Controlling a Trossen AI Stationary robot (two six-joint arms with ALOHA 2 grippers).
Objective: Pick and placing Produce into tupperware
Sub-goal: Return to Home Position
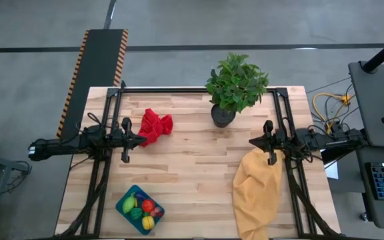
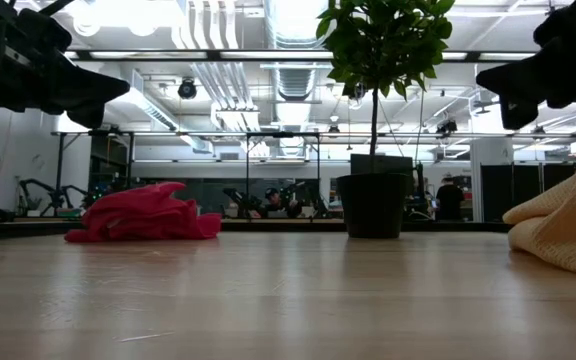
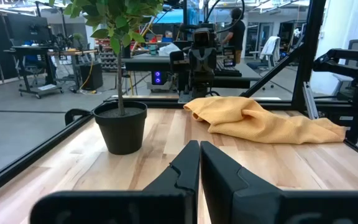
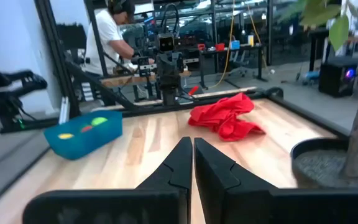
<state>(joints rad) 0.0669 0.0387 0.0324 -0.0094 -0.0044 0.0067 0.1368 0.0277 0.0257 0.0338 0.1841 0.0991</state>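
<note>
The teal tupperware (image 1: 139, 209) sits near the table's near-left corner and shows again as the tupperware (image 4: 83, 133) in the right wrist view. Produce (image 1: 142, 210) lies inside it: green, red and yellow pieces. My left gripper (image 1: 145, 139) hovers at the table's left side, fingers shut, level and pointing right; in its own view the left gripper (image 3: 199, 149) shows shut. My right gripper (image 1: 251, 141) hovers at the right side, shut and pointing left; the right gripper (image 4: 192, 147) shows shut in its view. Neither is near the tupperware.
A red cloth (image 1: 155, 126) lies just beyond the left gripper's tips. A potted plant (image 1: 235, 87) stands at the far middle. A mustard-yellow cloth (image 1: 259, 190) covers the near right and reaches about to the near edge. Bare wood lies between the arms. A person (image 4: 107, 37) stands beyond the table.
</note>
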